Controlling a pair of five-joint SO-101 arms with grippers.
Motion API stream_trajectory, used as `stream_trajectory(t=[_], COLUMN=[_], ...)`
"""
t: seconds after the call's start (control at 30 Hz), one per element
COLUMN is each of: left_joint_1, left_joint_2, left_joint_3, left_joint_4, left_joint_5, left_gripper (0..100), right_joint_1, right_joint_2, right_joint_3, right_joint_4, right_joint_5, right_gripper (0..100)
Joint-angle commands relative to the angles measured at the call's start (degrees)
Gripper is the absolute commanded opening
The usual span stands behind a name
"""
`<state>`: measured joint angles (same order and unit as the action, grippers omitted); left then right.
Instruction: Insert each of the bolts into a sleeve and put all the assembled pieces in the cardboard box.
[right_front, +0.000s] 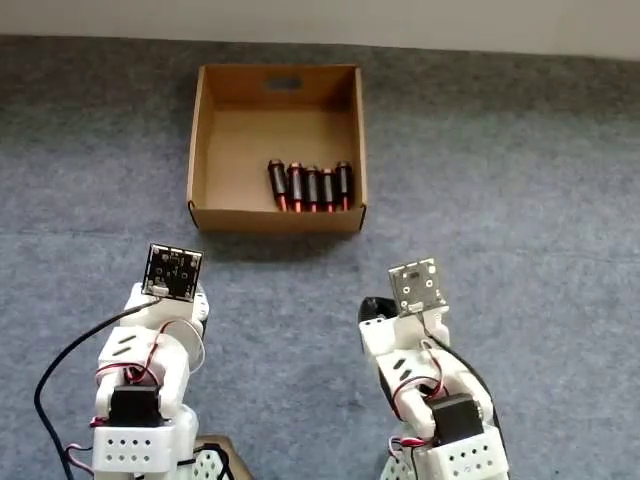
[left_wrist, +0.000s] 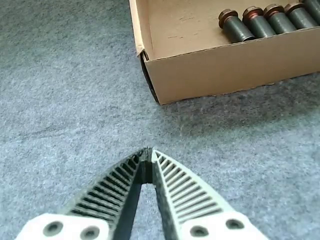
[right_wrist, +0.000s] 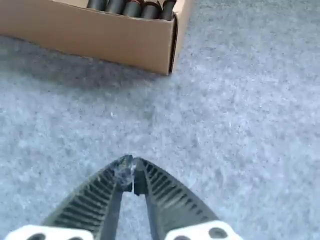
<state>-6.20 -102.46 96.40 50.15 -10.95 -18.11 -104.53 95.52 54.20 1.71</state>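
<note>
The cardboard box (right_front: 208, 130) stands open at the back centre of the carpet. Several dark sleeves with copper-coloured bolts (right_front: 311, 186) lie side by side against its front wall, also seen as assembled pieces (left_wrist: 260, 22) and as dark ends (right_wrist: 132, 6). My left gripper (left_wrist: 148, 153) is shut with nothing in it, low over the carpet in front of the box's left corner (left_wrist: 150, 75). My right gripper (right_wrist: 129, 167) is shut and empty, in front of the box's right corner (right_wrist: 172, 47).
Grey carpet (right_front: 520, 180) covers the whole table around the box. Both arm bases (right_front: 140, 400) (right_front: 435, 400) sit at the near edge, with a black cable (right_front: 60, 375) looping beside the left one.
</note>
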Motion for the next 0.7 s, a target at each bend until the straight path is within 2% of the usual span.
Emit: stream_trajectory(t=[0.0,0.13,0.33,0.47,0.67], left_joint_1=[-0.66,-0.48,-0.31,2.42,0.57], left_joint_2=[-0.22,-0.22,-0.22,-0.22,-0.22], left_joint_3=[-0.4,-0.22,0.13,0.31,0.57], left_joint_4=[-0.7,-1.05,-1.14,-2.37,6.15], left_joint_5=[-0.44,-0.44,-0.44,-0.44,-0.18], left_gripper=[1,1,1,1,1], right_joint_1=[0.4,-0.57,-7.34,-7.43,-7.52], right_joint_2=[-0.57,-0.57,-0.31,-0.4,-0.48], right_joint_3=[2.77,5.93,8.22,8.13,8.13], right_joint_4=[-0.48,-0.84,-0.31,7.16,9.19], right_joint_5=[0.26,0.44,0.7,0.62,0.26], right_gripper=[0.9,0.9,0.9,0.9,0.7])
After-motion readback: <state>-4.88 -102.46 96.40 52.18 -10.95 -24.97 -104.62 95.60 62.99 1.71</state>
